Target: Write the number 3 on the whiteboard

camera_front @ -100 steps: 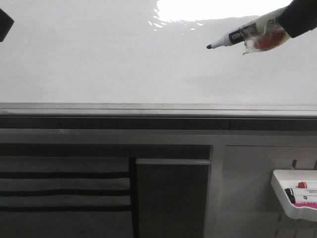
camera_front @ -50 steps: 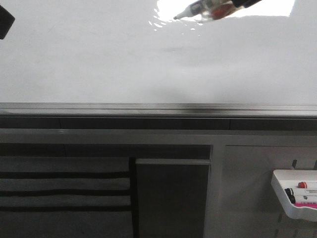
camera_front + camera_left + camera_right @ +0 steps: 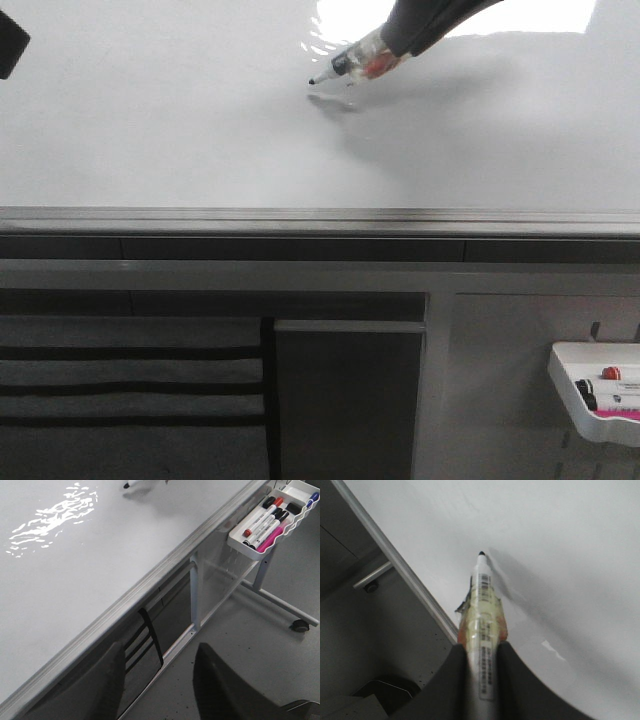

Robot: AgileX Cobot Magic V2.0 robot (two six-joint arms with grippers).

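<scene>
Front view: no number 3 on the whiteboard [image 3: 180, 130] yet, no strokes seen anywhere. Board is glossy white, grey rail along its near edge, bright glare patch at 12 to 1 o'clock. It fills the upper half of the view, lying flat like a table top.

Marker [image 3: 350, 66] at about 12 o'clock on the board, black tip pointing toward 8 o'clock, its shadow just beside and under the tip. Tip looks near the surface; cannot tell if touching. Right tool [image 3: 481, 652] is clamped on the marker barrel, one finger each side, tape-like wrap around the barrel at the grip. Right wrist view: tip [image 3: 481, 553] sits over bare white, rail off at 9 o'clock.

Risks, as judgement:
- Marker held at a shallow tilt, so the tip could skate or only graze, giving broken strokes, a 3 in pieces.
- Too much downward push could slide the barrel in the grip, spoiling the curve.
- Start is close to the glare and the far edge, so little room for the top of the digit.
- A tiny digit may be hard to read.

Left tool [image 3: 160, 680]: fingers spread apart, holding nothing, hanging off the board's near edge over the floor. Tray [image 3: 570, 395] with spare markers at 4 o'clock, below the board, well apart.
</scene>
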